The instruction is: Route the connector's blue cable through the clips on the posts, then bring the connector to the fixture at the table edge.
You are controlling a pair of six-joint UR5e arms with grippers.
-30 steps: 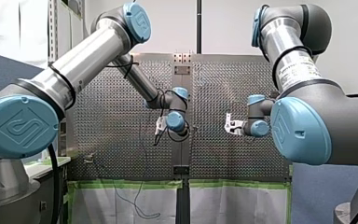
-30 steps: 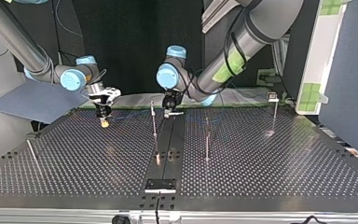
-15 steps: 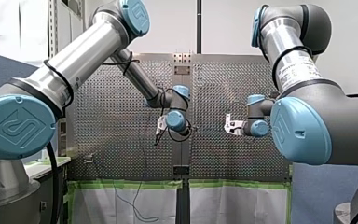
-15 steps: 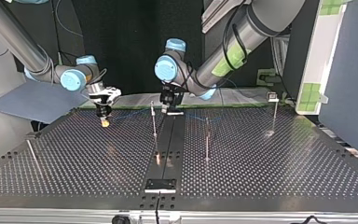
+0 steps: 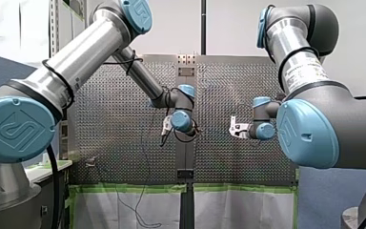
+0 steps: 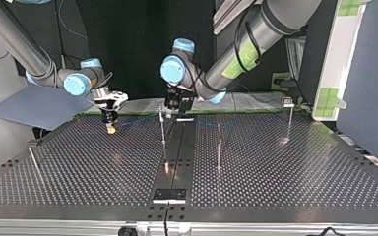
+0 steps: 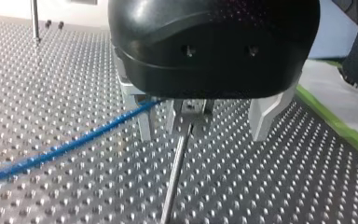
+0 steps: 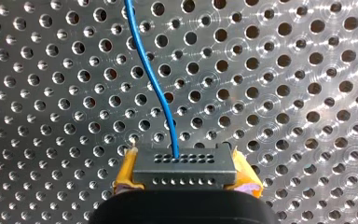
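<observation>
My right gripper [image 8: 185, 176] is shut on a dark multi-hole connector [image 8: 185, 164], with yellow pads [image 8: 125, 172] on both of its sides. The blue cable [image 8: 151, 74] leaves the connector and runs ahead over the perforated table. In the top view my right gripper [image 6: 110, 123] hangs low at the far left. My left gripper [image 7: 203, 133] is open. A thin post [image 7: 175, 177] and its clip [image 7: 191, 109] stand between its fingers, and the blue cable [image 7: 65, 147] passes by one finger. In the top view my left gripper [image 6: 177, 109] is at the top of the post [image 6: 163, 130].
More thin posts [image 6: 219, 147] [image 6: 290, 120] stand on the table, and a leaning one [image 6: 34, 164] is at the top view's left. A dark fixture plate [image 6: 169, 195] sits at the near edge. Green tape lines the far edge.
My left gripper has shifted a little toward the top view's left, closer to the post's top. My right gripper with the connector has stayed put.
</observation>
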